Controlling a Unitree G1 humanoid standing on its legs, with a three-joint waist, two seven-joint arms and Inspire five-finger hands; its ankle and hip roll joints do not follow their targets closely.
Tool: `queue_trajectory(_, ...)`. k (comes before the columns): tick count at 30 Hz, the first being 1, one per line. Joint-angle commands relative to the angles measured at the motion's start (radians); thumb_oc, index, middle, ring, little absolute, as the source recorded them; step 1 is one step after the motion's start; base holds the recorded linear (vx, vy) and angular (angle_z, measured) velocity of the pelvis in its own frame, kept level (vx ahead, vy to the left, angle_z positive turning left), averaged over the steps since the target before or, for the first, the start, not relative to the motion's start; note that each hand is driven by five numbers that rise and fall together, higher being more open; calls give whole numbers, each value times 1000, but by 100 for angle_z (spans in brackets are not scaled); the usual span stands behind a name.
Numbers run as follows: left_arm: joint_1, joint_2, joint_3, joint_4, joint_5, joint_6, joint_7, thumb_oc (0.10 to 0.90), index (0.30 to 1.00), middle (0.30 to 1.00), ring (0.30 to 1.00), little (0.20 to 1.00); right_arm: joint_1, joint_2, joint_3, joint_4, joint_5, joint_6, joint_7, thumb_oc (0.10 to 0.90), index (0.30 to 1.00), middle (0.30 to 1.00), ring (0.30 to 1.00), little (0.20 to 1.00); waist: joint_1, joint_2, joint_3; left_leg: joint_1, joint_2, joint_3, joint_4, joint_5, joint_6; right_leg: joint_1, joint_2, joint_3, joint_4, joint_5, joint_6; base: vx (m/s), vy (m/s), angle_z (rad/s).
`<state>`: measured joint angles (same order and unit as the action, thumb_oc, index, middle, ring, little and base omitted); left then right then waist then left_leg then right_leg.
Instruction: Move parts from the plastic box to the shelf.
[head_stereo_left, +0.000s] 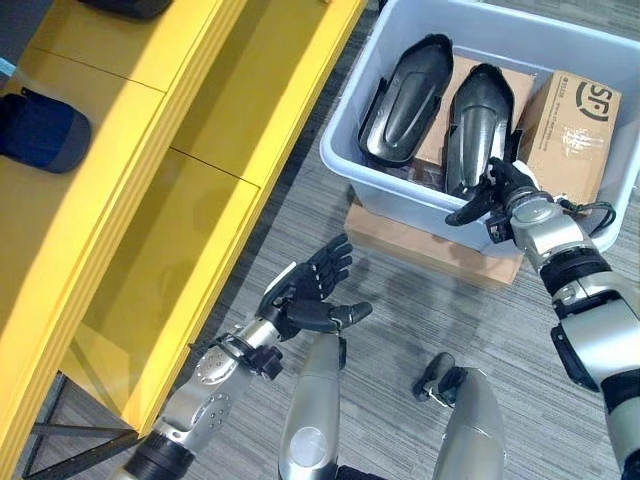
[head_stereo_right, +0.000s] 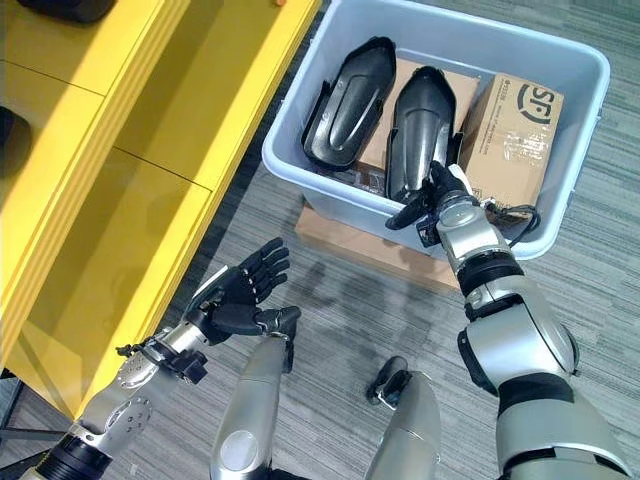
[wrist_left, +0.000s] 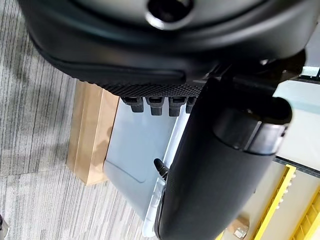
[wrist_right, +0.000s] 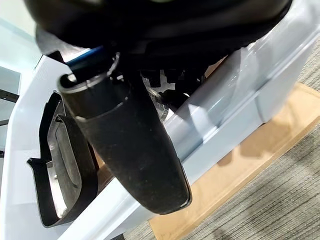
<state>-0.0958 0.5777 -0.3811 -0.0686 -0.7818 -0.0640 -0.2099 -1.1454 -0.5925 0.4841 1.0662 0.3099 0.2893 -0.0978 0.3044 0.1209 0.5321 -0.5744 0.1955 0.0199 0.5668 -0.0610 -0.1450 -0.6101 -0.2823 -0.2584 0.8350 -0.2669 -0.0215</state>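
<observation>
Right hand (head_stereo_left: 505, 195) at the near rim of the plastic box (head_stereo_left: 600, 60), fingers spread at the lower end of one black part (head_stereo_left: 478, 125), partly hidden. Second black part (head_stereo_left: 408, 95) lies beside it in the box, with cardboard cartons (head_stereo_left: 572, 130). Left hand (head_stereo_left: 312, 290) spread, empty, over carpet beside the yellow shelf (head_stereo_left: 200, 130).

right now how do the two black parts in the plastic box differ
The left black part lies free, no hand on it; the right black part has the right hand open at its near end at the box rim. The left one leans away towards the shelf side, showing more of its hollow side rim; the right one lies straighter, towards the robot. Both are glossy black elongated shells resting on cardboard boxes in the plastic box.
</observation>
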Motion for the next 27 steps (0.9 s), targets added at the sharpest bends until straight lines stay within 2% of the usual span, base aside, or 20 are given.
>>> queue_trajectory(1, 13, -21, -22, -100, -15, -81, -46, 900, 1000, 1000, 1000, 1000, -76, -38, -89, -69, 86, -54, -77, 900, 1000, 1000, 1000, 1000, -3, 55, -12, 13, -64, 13, -354, 211, 34, 121, 51, -63, 167, -232, -2, 38, 10, 1)
queue_trajectory(8, 6, -23, -31, -109, -5, -57, -44, 900, 1000, 1000, 1000, 1000, -67, -30, -106, -61, 181, -83, -77, 900, 1000, 1000, 1000, 1000, 1, 58, -12, 23, -85, 17, -349, 194, 51, 140, 51, -71, 137, -218, -6, 34, 8, 0)
queue_trajectory(11, 3, -18, -38, -111, -4, -59, -49, 900, 1000, 1000, 1000, 1000, -64, -30, -140, -60, 277, -131, -91, 900, 1000, 1000, 1000, 1000, 1, 61, -12, 28, -99, 18, -336, 174, 62, 150, 47, -73, 120, -208, -5, 41, 9, 3)
queue_trajectory(15, 9, -18, -42, -113, 5, -57, -52, 900, 1000, 1000, 1000, 1000, -58, -27, -166, -74, 327, -173, -91, 900, 1000, 1000, 1000, 1000, 1, 62, -12, 39, -111, 19, -331, 161, 71, 165, 45, -74, 104, -200, -6, 39, 6, 3)
queue_trajectory(27, 44, 3, -33, -121, -8, -63, -62, 900, 1000, 1000, 1000, 1000, -83, -67, -214, -173, 390, -210, -69, 900, 1000, 1000, 1000, 1000, -9, 62, -12, 68, -140, 24, -301, 118, 90, 201, 40, -61, 77, -185, -7, 55, 25, 1)
